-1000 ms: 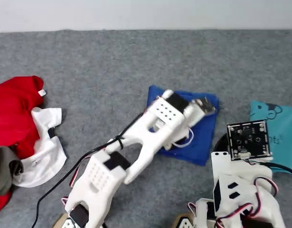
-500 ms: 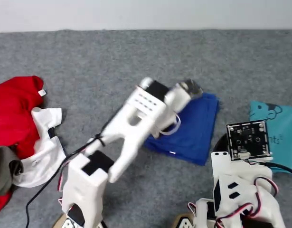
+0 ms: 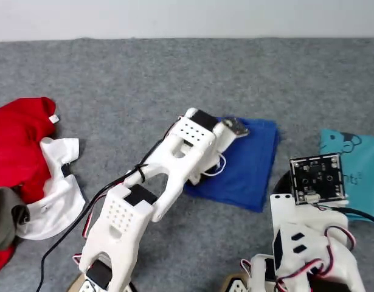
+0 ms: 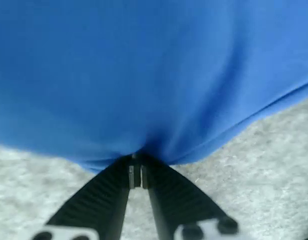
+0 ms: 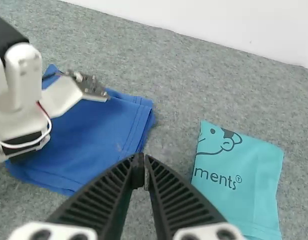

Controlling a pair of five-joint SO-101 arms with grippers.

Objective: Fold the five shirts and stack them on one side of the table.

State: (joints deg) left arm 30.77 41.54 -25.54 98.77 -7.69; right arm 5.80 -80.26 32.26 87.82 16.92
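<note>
Blue folded fabric shirt (image 3: pixel 250 167), mid-table on grey felt (image 3: pixel 174 79) near teal folded shirt (image 5: pixel 239 180); left gripper (image 4: pixel 136 169) pinching its edge, right gripper (image 5: pixel 139 172) pressed together, empty; likely risk: shallow pinch slipping, or dragged layers undoing fold.

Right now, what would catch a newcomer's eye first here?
The left arm stretches over the middle of the table, its fingers shut on the edge of a blue shirt. A bright red shirt lies heaped at the left edge, a folded teal shirt at the right.
</note>
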